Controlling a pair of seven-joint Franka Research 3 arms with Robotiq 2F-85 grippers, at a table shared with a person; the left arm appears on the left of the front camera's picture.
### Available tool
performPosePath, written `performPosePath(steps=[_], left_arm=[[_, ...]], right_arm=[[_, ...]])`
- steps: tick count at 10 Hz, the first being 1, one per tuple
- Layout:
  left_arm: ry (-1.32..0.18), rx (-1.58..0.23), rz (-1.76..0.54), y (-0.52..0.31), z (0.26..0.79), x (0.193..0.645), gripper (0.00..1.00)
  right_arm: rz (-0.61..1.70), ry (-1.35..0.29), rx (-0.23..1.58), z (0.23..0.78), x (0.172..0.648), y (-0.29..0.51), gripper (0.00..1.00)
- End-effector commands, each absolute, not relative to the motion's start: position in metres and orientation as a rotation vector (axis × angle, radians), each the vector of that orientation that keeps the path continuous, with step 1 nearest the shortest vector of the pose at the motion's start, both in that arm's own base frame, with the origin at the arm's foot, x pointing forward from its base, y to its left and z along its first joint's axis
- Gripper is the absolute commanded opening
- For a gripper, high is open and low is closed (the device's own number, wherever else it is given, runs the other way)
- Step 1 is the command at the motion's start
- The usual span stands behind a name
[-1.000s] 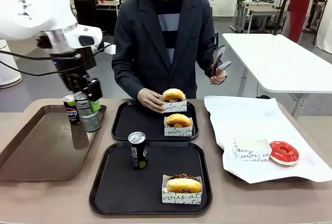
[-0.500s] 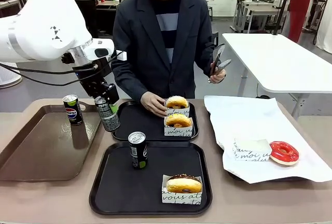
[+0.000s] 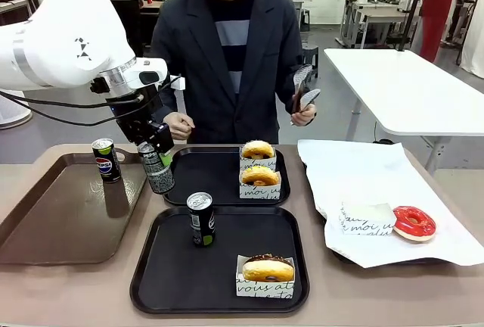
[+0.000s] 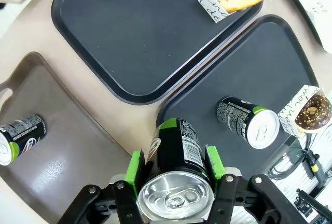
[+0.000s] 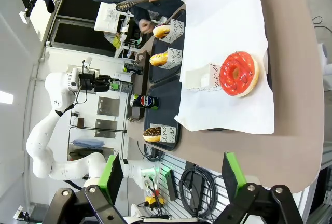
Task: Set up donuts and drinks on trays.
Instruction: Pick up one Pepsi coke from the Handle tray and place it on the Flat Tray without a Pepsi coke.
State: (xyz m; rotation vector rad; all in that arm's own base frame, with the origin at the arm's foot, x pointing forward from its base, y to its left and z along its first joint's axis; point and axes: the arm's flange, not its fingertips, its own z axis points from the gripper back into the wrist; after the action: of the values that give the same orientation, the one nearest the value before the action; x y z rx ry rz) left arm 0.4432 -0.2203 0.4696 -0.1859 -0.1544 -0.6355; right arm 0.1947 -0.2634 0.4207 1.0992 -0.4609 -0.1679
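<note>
The left gripper (image 3: pixel 153 151) is clenched on a dark drink can (image 3: pixel 159 174), pinching it near the top between the green pads. The can hangs below it at a slant, clear of the table (image 3: pixel 340 289). Directly beneath is the strip between the brown tray (image 3: pixel 53 228) and the left rim of the far black tray (image 3: pixel 208 179), so this drink looks about to be set on a tray, though it is on none yet.

To the gripper's right, at the far tray's other end, sit two sleeved donuts (image 3: pixel 259 163). Toward the robot's side, the near black tray (image 3: pixel 170 270) already has a can (image 3: pixel 200 219) and a chocolate donut (image 3: pixel 267 269). A Pepsi can (image 3: pixel 104 160) stands just to the gripper's left on the brown tray.

The worry is that slant: lowered as it is, I reckon the can meets the raised rim or lands on its edge and tips over when let go. The person's hand (image 3: pixel 179 125) is just behind the gripper, so a swing that way could knock it.

The right gripper (image 5: pixel 172 176) has its fingers spread wide, grasping nothing, with the red donut (image 5: pixel 238 73) well ahead of it on the white paper (image 5: pixel 228 27)
</note>
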Motion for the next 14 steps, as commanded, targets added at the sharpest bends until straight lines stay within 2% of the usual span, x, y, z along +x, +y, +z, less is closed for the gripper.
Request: performPosePath(steps=[1, 3, 7, 11, 12, 13, 14], left_arm=[[-0.178, -0.185, -0.645, -0.219, 0.472, 0.444, 0.59], [-0.179, -0.171, -0.635, -0.227, 0.472, 0.454, 0.59], [-0.151, -0.211, -0.599, -0.242, 0.47, 0.512, 0.59], [-0.191, -0.197, -0.607, -0.25, 0.437, 0.55, 0.59], [-0.155, -0.198, -0.616, -0.251, 0.436, 0.548, 0.59], [-0.086, -0.145, -0.641, -0.24, 0.457, 0.52, 0.59], [-0.007, -0.139, -0.747, -0.213, 0.495, 0.462, 0.59]], right_arm=[[-0.155, -0.493, 1.119, 0.421, 0.197, -0.265, 1.0], [-0.155, -0.493, 1.119, 0.421, 0.197, -0.265, 1.0], [-0.155, -0.493, 1.119, 0.421, 0.197, -0.265, 1.0], [-0.155, -0.493, 1.119, 0.421, 0.197, -0.265, 1.0], [-0.155, -0.493, 1.119, 0.421, 0.197, -0.265, 1.0], [-0.155, -0.493, 1.119, 0.421, 0.197, -0.265, 1.0], [-0.155, -0.493, 1.119, 0.421, 0.197, -0.265, 1.0]])
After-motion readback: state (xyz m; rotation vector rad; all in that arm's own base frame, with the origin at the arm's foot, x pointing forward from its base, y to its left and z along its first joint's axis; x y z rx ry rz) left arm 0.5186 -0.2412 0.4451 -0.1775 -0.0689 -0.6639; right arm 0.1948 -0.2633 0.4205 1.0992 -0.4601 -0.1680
